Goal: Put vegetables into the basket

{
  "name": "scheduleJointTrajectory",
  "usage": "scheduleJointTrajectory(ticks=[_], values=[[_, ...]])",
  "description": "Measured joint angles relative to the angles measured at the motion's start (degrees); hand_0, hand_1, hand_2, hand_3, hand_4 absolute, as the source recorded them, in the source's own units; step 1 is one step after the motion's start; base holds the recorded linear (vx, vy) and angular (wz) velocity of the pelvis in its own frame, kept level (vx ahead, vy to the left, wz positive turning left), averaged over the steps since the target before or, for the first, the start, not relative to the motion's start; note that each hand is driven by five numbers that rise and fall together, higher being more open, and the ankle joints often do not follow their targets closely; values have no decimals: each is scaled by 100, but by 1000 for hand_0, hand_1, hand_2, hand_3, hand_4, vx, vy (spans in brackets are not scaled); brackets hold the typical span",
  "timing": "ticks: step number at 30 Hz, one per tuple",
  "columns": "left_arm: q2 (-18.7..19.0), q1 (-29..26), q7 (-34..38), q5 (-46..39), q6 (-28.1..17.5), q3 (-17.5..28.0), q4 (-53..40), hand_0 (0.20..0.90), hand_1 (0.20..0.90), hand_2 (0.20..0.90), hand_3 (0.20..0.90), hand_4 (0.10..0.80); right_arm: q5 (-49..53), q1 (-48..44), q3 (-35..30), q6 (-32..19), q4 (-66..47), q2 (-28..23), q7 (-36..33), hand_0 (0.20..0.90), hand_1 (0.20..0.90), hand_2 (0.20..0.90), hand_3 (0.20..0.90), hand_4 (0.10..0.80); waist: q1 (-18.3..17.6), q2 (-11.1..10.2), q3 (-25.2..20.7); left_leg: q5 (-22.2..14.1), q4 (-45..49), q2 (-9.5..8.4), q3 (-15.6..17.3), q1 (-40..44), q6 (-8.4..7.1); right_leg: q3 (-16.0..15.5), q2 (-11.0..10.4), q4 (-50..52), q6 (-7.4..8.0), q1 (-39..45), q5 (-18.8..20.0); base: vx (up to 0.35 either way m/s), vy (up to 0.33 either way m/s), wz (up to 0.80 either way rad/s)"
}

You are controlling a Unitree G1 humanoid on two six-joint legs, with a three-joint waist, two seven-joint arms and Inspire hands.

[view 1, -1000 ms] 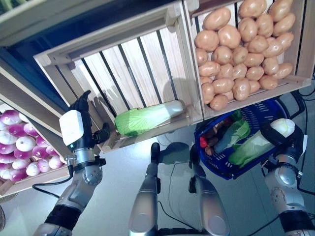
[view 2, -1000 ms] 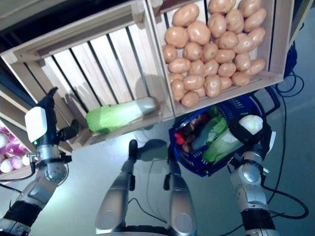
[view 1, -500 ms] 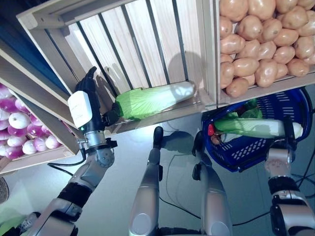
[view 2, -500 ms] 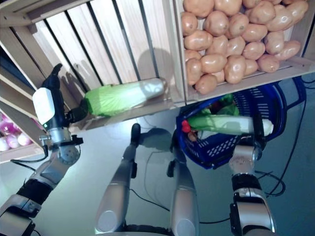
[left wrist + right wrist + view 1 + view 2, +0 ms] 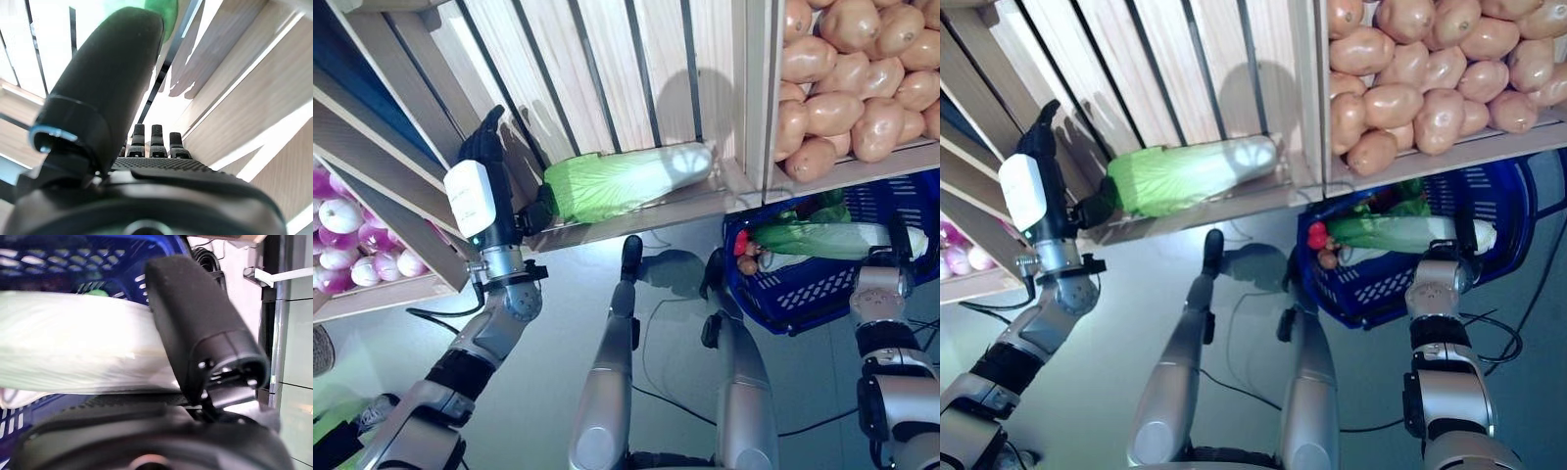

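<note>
The left robot hand (image 5: 481,186) is reaching into the slatted wooden crate (image 5: 607,69), its fingers (image 5: 151,142) lying fairly straight and holding nothing. Just beyond its thumb a napa cabbage (image 5: 626,181) is lying lengthwise along the crate's lower lip, leafy green end nearest the left robot hand.

This cabbage is probably fairly heavy, stiff at the white stalk, soft and crushable at the leaves. A wrap around its thicker middle looks safer than pinching the leaf end.

Further right, in front of a crate of potatoes (image 5: 842,88), the right robot hand (image 5: 205,333) is gripping a second napa cabbage (image 5: 1410,233) at its pale stalk end, thumb curled over it. That cabbage is lying across the blue basket (image 5: 1400,289), above other vegetables.
</note>
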Motion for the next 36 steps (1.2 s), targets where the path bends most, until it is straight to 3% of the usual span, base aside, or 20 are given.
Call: scheduleJointTrajectory(ticks=[3,8,14,18,25,29,36], values=[[186,-141,-351,9,-46,-18,-175,900,900,900,900,800,-657,-70,18,278,-36,-12,-509,900,900,900,900,800,-1,-2,1,1,2,-3,-14,-43,-1,16,4,9,-1,-42,1,-12,46,2],[270,-348,-979,-7,-127,-35,-269,900,900,900,900,800,-918,-68,44,540,-100,-16,-706,900,900,900,900,800,-60,-8,3,-1,2,-6,17,-45,3,40,3,-7,5,-47,7,1,72,-2],[424,-898,-2261,-248,-142,-418,-295,900,900,900,900,800,-1590,-7,286,696,-226,-15,-699,900,900,900,900,800,-176,-11,3,-6,19,-12,61,-34,10,109,7,-10,24,-51,28,-3,123,-3],[428,-1352,-3250,-694,-16,-841,-334,900,900,900,900,800,-2646,302,693,705,-913,54,-685,900,900,900,900,800,-347,-23,4,-40,47,-58,211,29,67,301,-11,-7,78,-44,66,-9,148,-12],[430,-1388,-3732,-1258,577,-875,-328,900,900,900,900,800,-4197,1212,1317,876,-1949,416,-541,900,900,900,900,800,-568,-36,-3,-113,60,-110,462,263,169,541,-40,-38,156,101,111,16,108,-13],[437,-1379,-3743,-1496,656,-836,-299,900,900,900,900,800,-4493,1643,1601,922,-2065,606,-238,900,900,900,900,800,-650,-59,-7,-135,72,-145,557,298,207,670,-41,-117,256,126,139,19,67,-10],[236,-1399,-3904,-2649,663,-599,-259,900,900,900,900,800,-4669,2080,1725,922,-2068,764,-6,900,900,900,900,800,-788,-62,-9,-152,99,-206,667,286,300,861,-79,-165,354,129,198,7,15,-2]])
